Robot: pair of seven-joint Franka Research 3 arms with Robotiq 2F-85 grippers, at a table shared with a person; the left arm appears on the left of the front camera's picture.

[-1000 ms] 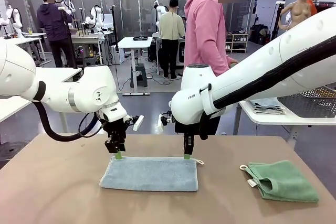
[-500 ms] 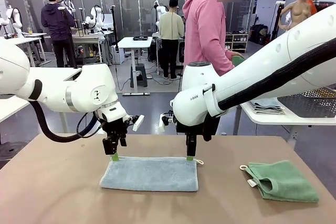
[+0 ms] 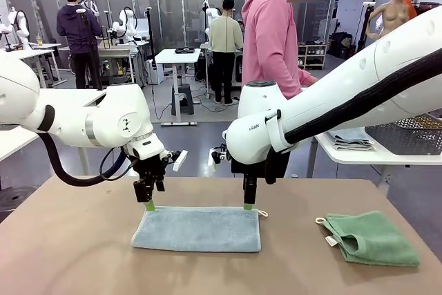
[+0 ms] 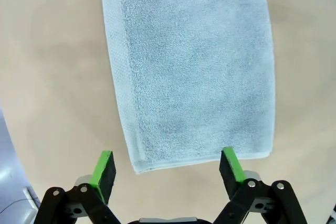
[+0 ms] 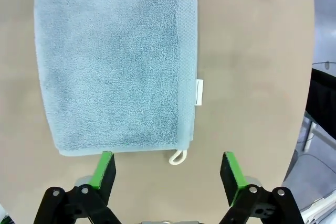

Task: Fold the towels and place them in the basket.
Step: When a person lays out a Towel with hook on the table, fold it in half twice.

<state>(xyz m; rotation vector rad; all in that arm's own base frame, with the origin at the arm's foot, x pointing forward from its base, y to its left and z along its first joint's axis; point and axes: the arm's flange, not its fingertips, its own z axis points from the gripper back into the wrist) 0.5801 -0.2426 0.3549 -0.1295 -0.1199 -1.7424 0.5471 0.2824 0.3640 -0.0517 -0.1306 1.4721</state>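
Left gripper (image 4: 168, 163): jaws wide open, holding nothing. It hangs over the far-left corner of the grey-blue towel (image 3: 198, 229), and in the left wrist view the towel's short edge lies in the gap between the green pads (image 4: 105, 167).

Right gripper (image 5: 167, 169): also wide open and empty, over the far-right corner of the same towel. In the right wrist view the white loop (image 5: 178, 156) at that corner sits between the pads, and a small white label (image 5: 199, 93) sticks out of the side hem.

From the front, both sets of fingertips point straight down at the towel's far edge. Can't tell whether they touch the cloth.

The grey-blue towel lies flat on the brown table (image 3: 69, 253) as a long rectangle at centre. The mint green towel (image 3: 373, 238) lies loosely folded at the right of the table, well apart, with its loop toward the centre.

The dark mesh basket (image 3: 407, 136) sits on a white side table (image 3: 345, 157) off to the right, with folded cloths (image 3: 350, 141) beside it.

A person in a pink hoodie (image 3: 271, 39) stands at the far side.
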